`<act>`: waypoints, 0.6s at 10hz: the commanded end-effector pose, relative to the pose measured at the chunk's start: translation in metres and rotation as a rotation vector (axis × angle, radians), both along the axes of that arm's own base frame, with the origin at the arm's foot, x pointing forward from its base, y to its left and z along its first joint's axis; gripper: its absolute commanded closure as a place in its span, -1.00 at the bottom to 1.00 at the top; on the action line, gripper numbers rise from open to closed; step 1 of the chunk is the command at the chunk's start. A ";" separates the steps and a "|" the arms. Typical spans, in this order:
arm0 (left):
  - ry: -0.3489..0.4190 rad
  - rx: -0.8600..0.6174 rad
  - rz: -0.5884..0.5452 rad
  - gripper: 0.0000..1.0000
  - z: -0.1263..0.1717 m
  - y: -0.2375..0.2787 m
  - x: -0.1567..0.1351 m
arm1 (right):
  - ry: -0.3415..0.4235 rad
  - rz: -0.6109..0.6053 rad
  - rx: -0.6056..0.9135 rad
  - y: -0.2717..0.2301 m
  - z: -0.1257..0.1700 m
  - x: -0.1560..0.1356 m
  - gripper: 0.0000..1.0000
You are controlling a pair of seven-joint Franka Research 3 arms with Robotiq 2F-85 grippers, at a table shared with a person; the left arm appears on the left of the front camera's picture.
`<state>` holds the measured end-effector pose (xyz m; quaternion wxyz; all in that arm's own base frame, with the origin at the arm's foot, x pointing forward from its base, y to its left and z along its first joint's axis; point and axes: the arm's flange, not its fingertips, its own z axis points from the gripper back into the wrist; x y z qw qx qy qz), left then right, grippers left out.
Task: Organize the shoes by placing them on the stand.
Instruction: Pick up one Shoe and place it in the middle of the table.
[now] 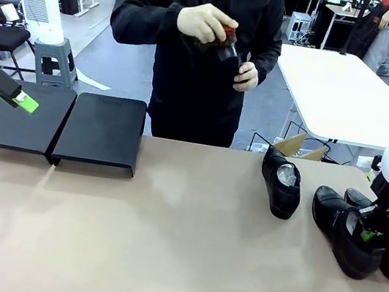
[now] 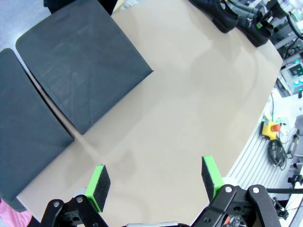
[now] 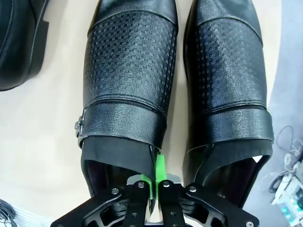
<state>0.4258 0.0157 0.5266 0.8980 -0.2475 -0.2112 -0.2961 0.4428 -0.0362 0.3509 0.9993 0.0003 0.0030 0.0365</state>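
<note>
Buckled shoe point(image 3: 125, 85) pinched by the right gripper point(image 3: 157, 176) at three o'clock.
Its collar edge is clamped between the closed green pads point(image 3: 160, 168), a second shoe point(image 3: 227, 71) lying just beside it. The left gripper point(image 2: 155, 177) is held wide open over the stand point(image 1: 100, 131), which is set at ten o'clock on the table point(image 1: 176, 262).

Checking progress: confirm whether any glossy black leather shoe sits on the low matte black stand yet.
No, the stand has nothing on its flat top; the shoes rest on the tan table.
</note>
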 end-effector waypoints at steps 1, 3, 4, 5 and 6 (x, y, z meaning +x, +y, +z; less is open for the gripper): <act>-0.006 -0.016 -0.012 -1.00 0.001 0.002 0.000 | 0.030 0.028 0.021 -0.002 -0.009 0.005 1.00; -0.006 -0.016 -0.012 -1.00 0.001 0.002 0.000 | 0.010 0.022 0.055 -0.004 -0.003 0.003 1.00; -0.006 -0.016 -0.012 -1.00 0.001 0.002 0.000 | -0.019 0.007 0.061 -0.004 0.014 -0.002 1.00; -0.006 -0.016 -0.012 -1.00 0.001 0.002 0.000 | -0.068 -0.001 0.058 -0.003 0.040 -0.012 1.00; -0.006 -0.016 -0.012 -1.00 0.001 0.002 0.000 | -0.153 -0.020 0.074 -0.003 0.073 -0.028 1.00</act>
